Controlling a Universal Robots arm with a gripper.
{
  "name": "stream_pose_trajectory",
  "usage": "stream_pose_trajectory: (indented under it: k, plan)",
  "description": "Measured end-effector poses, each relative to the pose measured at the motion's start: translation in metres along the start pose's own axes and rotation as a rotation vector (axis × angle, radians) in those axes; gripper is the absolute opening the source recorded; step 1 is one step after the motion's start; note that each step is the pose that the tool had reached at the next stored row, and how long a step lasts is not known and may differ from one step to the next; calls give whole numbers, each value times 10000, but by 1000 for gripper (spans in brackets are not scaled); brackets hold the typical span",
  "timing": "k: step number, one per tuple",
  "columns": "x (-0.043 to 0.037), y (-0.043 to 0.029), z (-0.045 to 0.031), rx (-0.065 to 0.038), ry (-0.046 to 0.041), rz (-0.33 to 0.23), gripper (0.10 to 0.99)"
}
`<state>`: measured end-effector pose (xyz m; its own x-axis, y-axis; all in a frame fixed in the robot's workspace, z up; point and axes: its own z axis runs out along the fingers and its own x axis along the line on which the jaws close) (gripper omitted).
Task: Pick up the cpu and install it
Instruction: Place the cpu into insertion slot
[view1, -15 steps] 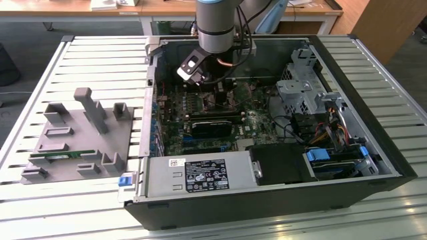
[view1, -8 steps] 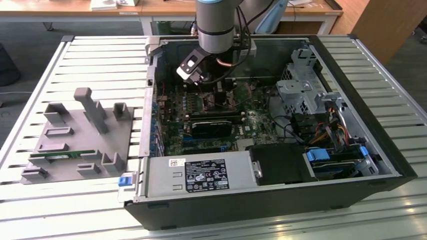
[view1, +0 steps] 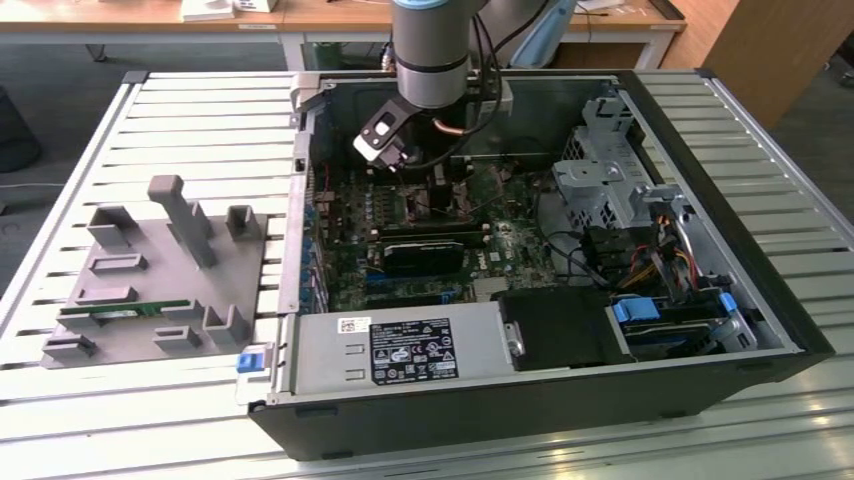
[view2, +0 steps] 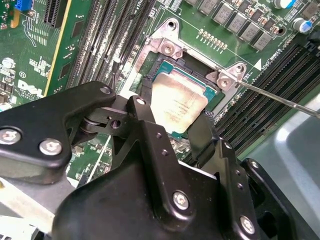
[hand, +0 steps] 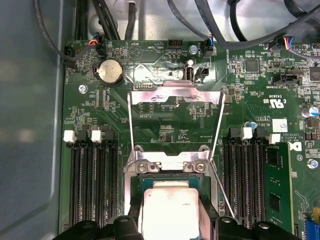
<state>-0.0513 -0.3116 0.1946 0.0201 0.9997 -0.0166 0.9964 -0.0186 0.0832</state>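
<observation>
— Cpu (view2: 180, 100) at the open socket (view2: 167, 47) on the motherboard (view2: 35, 60), silver top up, green rim showing at its edges.
— Seated or just above?
— Cannot tell from either wrist view. Lies within the outline of the metal frame, though.
— And the gripper (view2: 170, 120)?
— Clamped on the cpu: black fingers (view2: 142, 112) pressed against opposite edges, one each side. Looks the same in the first wrist view.
— Retention parts?
— Both open: load plate (hand: 175, 92) folded back over the board beyond the socket, thin wire lever (view2: 280, 97) slanting away from the frame's corner screw.
— Around that?
— Rows of black memory slots (hand: 92, 180) flanking the socket on both sides, a green memory module (hand: 277, 185) in an outer slot, a coin cell (hand: 109, 71) near the board's edge.
— Wider out?
— From the exterior view, arm (view1: 434, 50) reaching down into the open computer case (view1: 534, 410) on a slatted table (view1: 200, 110). Off to the exterior view's left, well apart from the case, a grey holder tray (view1: 134, 290) with a green memory stick (view1: 120, 312) lying in it.
</observation>
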Motion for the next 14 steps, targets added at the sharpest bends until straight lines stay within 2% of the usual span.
stream_pose_trajectory:
  k: [14]
  plan:
    - [2, 2, 13, -5, 8, 2, 541]
